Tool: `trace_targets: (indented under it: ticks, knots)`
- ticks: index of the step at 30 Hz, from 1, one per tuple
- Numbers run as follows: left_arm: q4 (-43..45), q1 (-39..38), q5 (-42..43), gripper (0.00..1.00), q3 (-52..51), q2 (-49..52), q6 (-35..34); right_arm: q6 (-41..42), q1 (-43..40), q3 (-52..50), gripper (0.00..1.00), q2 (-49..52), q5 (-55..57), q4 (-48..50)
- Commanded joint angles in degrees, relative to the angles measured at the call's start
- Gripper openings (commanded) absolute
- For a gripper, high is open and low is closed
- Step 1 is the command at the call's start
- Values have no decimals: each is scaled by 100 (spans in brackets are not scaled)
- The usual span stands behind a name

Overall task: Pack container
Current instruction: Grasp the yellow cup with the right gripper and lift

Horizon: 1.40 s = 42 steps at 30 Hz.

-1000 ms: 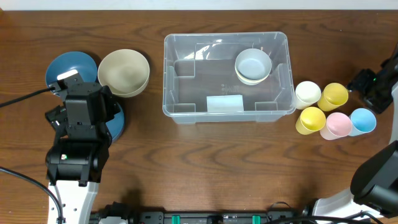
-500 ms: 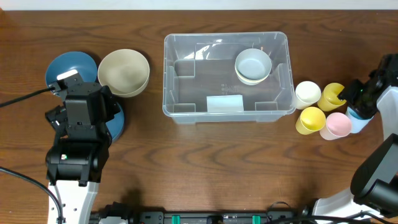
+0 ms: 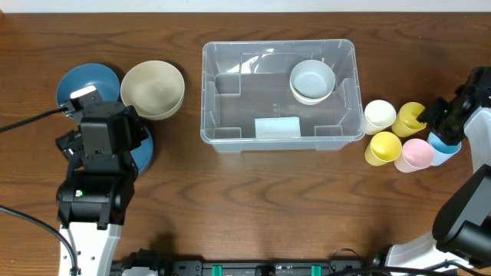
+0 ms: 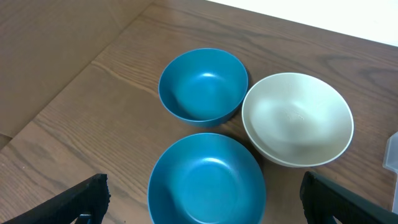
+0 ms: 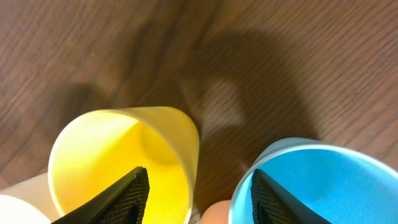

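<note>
Low in the left wrist view, the left hand hangs released, its fingers spread wide over a blue bowl on the counter. Just past it stand a second blue bowl and a cream bowl. At the right edge of the overhead view, the right hand is low over the cups, with one finger over the mouth of a yellow cup and the other over a blue cup. Its jaws are apart and grasp nothing. A pink cup, another yellow cup and a white cup crowd beside them. The container sits at upper centre with a pale bowl in its upper right corner.
</note>
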Motion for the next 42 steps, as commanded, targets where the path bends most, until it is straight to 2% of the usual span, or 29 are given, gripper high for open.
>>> trace_targets:
  ticks: [1,15,25,42]
  knots:
    - [0,28,-107,98,125,4,-52,-48,35,-15,55,46,-315,-68]
    - [0,28,-107,98,125,4,-50,-52,35,483,55,-149,-459,-905]
    - [0,28,-107,98,125,4,-52,-114,35,544,56,-717,-431,-916]
    - [0,28,-107,98,125,4,-52,-219,57,538,54,205,-195,-509]
